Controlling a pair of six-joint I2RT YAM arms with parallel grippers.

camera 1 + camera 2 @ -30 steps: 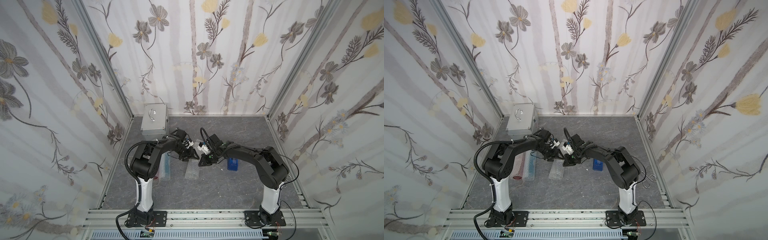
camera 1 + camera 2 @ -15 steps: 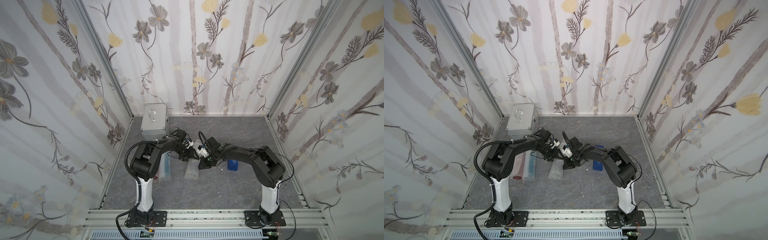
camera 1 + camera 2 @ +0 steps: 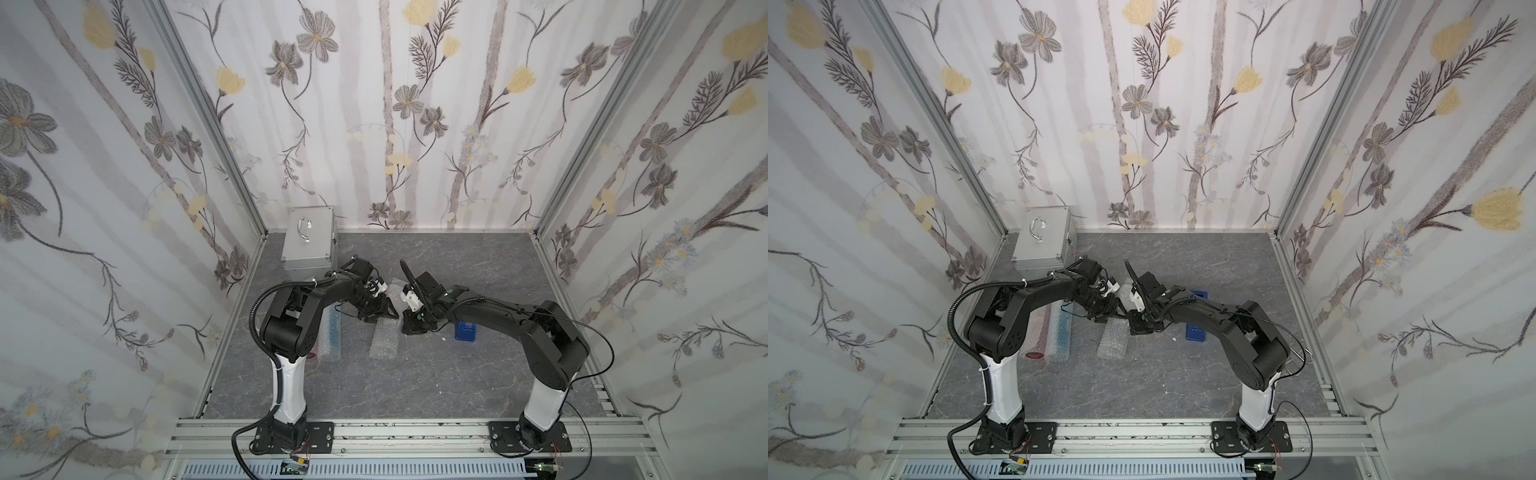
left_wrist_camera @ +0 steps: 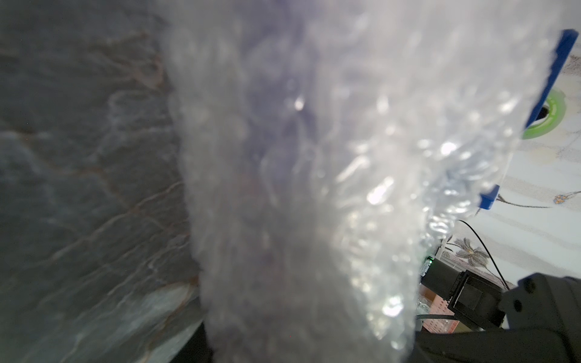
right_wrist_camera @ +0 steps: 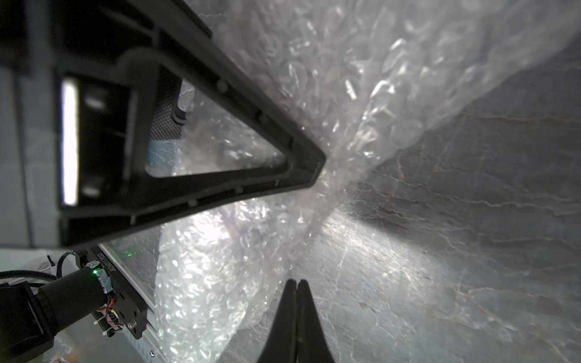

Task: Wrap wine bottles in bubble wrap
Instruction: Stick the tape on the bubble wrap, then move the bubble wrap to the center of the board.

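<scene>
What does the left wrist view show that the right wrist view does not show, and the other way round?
Only the left wrist view: the blue tape dispenser with a green roll, partly hidden by the bubble wrap, and a piece of flowered wall.
Only the right wrist view: the right fingers, tips pressed together, and one of the left fingers lying against the wrap.
Both: the bubble wrap close to the lens, and the grey marbled table.

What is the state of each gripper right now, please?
Left gripper: jaws closed on the bubble wrap.
Right gripper: jaws shut, holding nothing.
</scene>
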